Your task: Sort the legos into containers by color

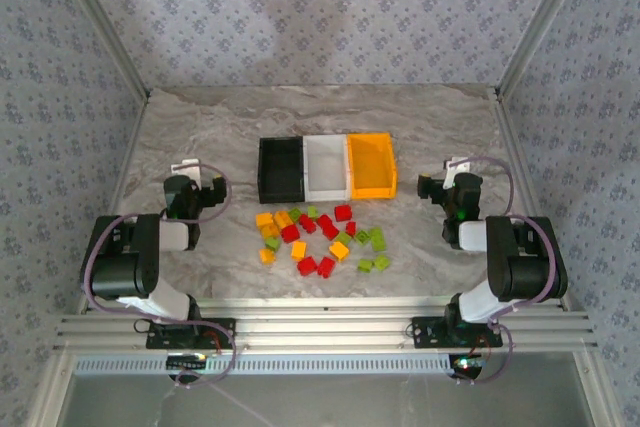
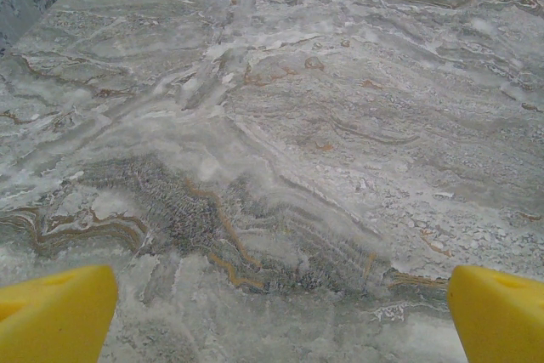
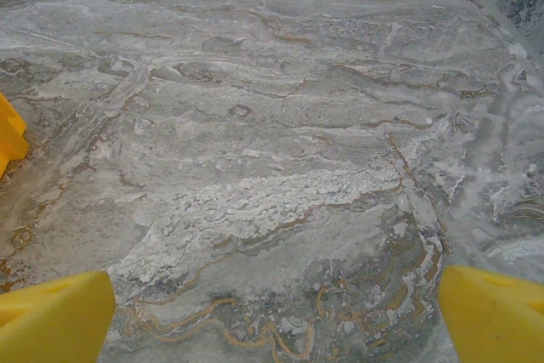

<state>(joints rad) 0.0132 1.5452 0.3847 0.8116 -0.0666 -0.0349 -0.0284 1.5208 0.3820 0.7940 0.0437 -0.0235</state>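
On the grey marble tabletop (image 1: 200, 117) three bins stand touching in a row, far of centre: a black bin (image 1: 263, 171) on the left, a white bin (image 1: 326, 193) in the middle and an orange-yellow bin (image 1: 371, 190) on the right. The legos (image 1: 328, 230) lie scattered on the tabletop just near of this row, red, orange-yellow and light green bricks mixed together in a loose patch. The patch runs from under the black bin's near edge across to under the orange-yellow bin.

The left end effector (image 1: 195, 171) sits low over the tabletop to the left of the black bin, well apart from the bricks. In its wrist view the left end effector (image 2: 276, 319) is spread wide: its yellow fingertips (image 2: 53, 314) stand at the two lower corners with bare marble between them.

The right end effector (image 1: 455, 171) sits to the right of the orange-yellow bin, likewise clear of the bricks. From the wrist, the right end effector (image 3: 272, 320) is also wide open with nothing in it, and a corner of the orange-yellow bin (image 3: 8, 138) shows at the left edge
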